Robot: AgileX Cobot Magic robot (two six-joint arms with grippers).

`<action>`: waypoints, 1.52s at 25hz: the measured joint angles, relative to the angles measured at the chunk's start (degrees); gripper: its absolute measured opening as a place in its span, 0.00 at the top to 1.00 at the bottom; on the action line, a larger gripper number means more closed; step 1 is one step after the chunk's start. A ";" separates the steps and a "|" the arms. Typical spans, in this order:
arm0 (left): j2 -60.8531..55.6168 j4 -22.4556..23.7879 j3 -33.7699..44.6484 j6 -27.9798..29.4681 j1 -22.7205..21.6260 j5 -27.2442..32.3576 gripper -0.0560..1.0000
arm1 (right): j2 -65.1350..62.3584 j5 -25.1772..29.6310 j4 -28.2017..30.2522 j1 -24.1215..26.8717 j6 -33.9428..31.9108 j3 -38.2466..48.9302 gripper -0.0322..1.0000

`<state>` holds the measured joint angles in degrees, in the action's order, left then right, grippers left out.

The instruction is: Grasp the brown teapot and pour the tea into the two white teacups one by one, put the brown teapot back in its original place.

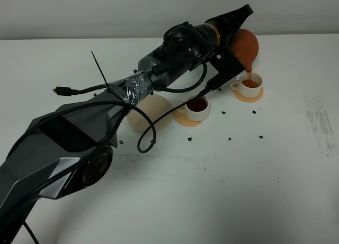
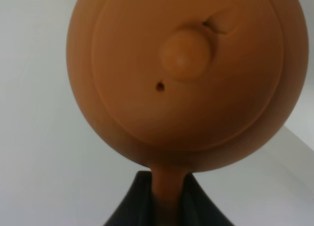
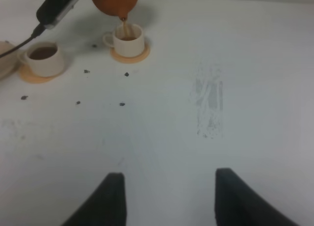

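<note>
The brown teapot [image 1: 247, 47], round matte reddish-brown clay (knobbed lid, tiny vent hole), hangs tilted spout-down near the far edge of the worktop [image 1: 212, 191], tea [image 1: 249, 74] streaming into one white teacup [image 1: 250, 85]. The left gripper [image 2: 164, 206] clamps its loop handle; the right gripper [image 3: 169, 196] stands apart, empty.

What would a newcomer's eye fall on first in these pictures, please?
The tilted brown teapot, gripped by the left end effector at the back of the table, pours a stream into the far white teacup. The nearer teacup, on its orange coaster, already holds dark tea. The right end effector hangs open above the table.
</note>
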<state>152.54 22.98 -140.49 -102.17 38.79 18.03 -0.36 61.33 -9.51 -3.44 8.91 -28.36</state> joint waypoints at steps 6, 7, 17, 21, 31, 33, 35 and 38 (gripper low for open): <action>0.00 1.17 0.00 -0.99 0.00 -0.17 0.84 | 0.00 0.00 0.00 0.00 0.00 0.00 0.55; 0.00 1.22 0.00 -1.28 0.00 -0.24 0.84 | 0.00 0.00 0.00 0.00 0.00 0.00 0.55; 0.00 1.38 0.00 -3.10 0.00 -0.92 0.84 | 0.00 0.00 0.33 0.00 0.00 0.00 0.55; 0.00 1.38 0.00 -4.05 0.13 -1.34 0.84 | 0.00 0.00 0.50 0.00 0.00 0.00 0.55; 0.00 1.40 0.00 -5.61 0.29 -2.03 0.84 | 0.00 0.00 0.67 0.00 0.00 0.00 0.55; 0.00 1.40 0.00 -6.15 0.29 -2.37 0.84 | 0.00 0.00 0.67 0.00 0.00 0.00 0.55; 0.00 1.45 0.00 -6.78 0.29 -2.68 0.84 | 0.00 0.00 0.67 0.00 0.00 0.00 0.55; 0.00 1.45 0.00 -7.41 0.29 -2.94 0.84 | 0.00 0.00 0.67 0.00 0.00 0.00 0.55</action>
<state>152.54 24.43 -140.49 -109.58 39.08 15.09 -0.36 61.33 -8.83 -3.44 8.91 -28.36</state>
